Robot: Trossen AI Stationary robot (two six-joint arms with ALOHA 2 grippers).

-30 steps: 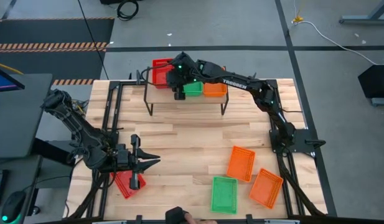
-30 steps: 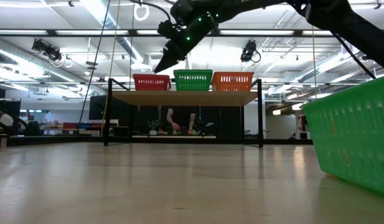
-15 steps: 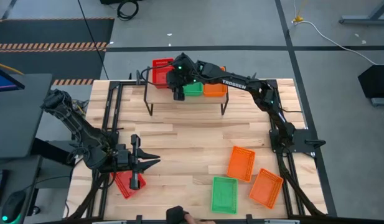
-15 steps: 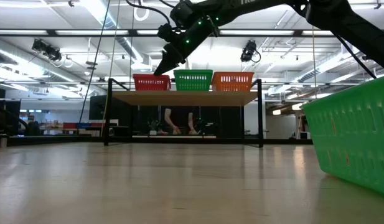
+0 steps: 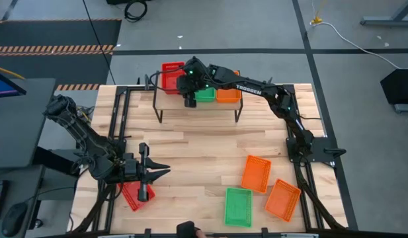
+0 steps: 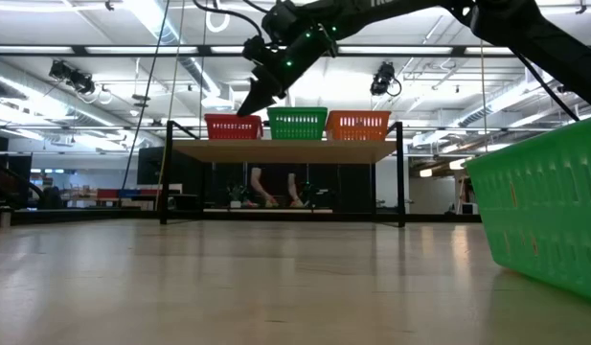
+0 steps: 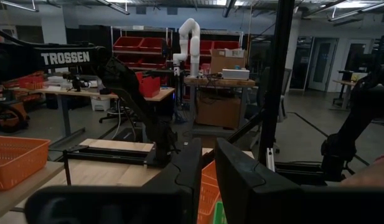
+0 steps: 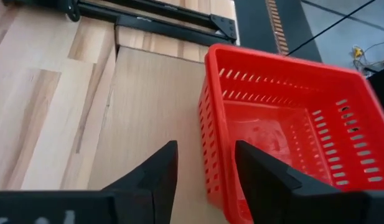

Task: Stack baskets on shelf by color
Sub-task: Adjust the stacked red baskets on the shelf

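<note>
High view: nearest the table's front edge lie a green basket [image 5: 238, 206] and two orange baskets [image 5: 256, 174], with a red basket [image 5: 136, 194] under the left gripper [image 5: 159, 172], its jaws nearly closed on nothing. Farther back, the right gripper [image 5: 189, 100], jaws parted, hovers by the red basket on the shelf [image 5: 167, 77], beside green and orange ones on the shelf [image 5: 165, 99].

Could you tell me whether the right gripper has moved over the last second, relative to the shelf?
Yes, slightly. In the low view the right gripper has sunk a little and now hangs above the red basket on the shelf.
</note>
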